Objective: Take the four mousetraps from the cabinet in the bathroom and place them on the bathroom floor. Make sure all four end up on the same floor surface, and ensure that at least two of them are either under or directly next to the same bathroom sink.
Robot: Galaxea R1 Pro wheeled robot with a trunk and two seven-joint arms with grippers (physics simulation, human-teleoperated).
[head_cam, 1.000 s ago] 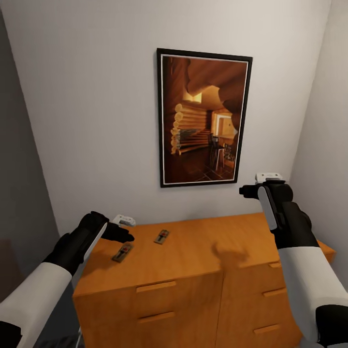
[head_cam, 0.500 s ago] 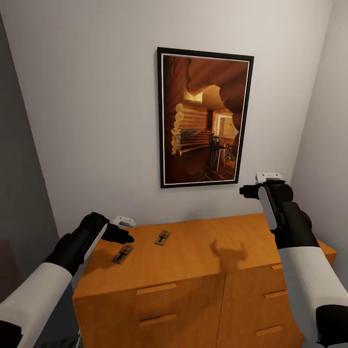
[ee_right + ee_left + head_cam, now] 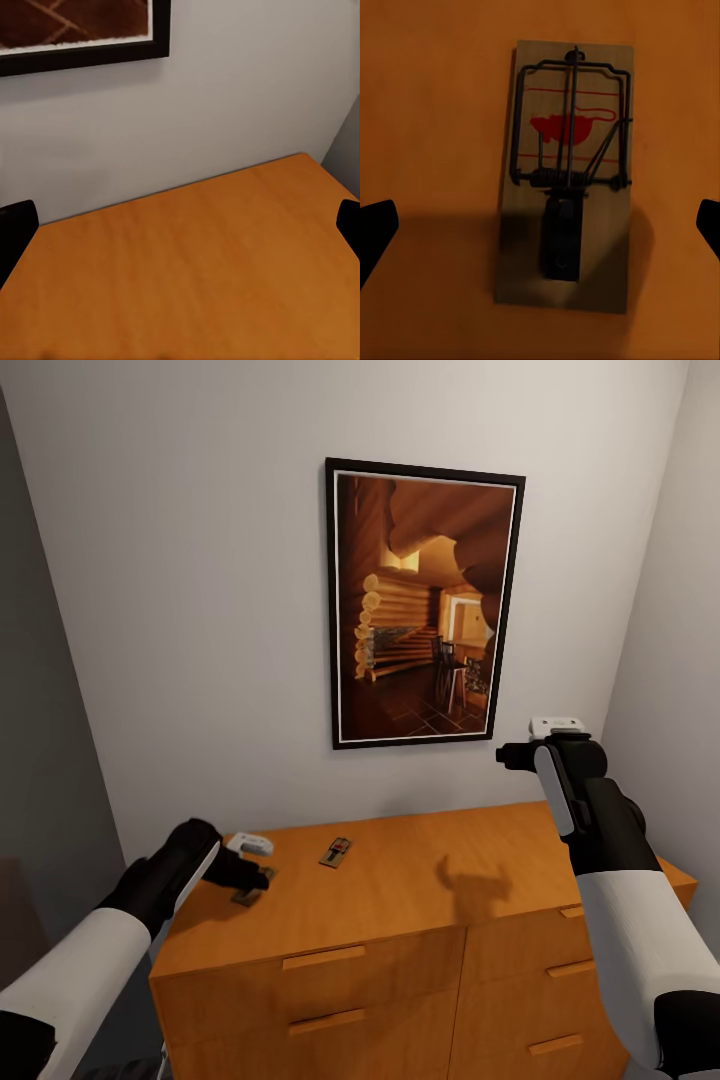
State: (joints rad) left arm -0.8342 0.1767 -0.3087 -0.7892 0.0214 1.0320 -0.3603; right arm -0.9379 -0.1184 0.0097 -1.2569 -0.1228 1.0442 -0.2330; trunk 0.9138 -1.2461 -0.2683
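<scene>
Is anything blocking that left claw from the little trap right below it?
Nothing visible does. The left claw hangs open directly over the mousetrap, which lies flat on the cabinet top, with bare wood between its fingertips.

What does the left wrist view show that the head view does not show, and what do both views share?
Left wrist view: the detail of the mousetrap under the left gripper, namely its pale wooden base, dark wire frame and red mouse print, with the open fingertips on either side of it.

Head view: a second mousetrap farther along the cabinet top, the drawer fronts, the framed picture on the wall, and the right gripper raised above the cabinet.

Both: the orange-brown cabinet top and the mousetrap below the left gripper.
</scene>
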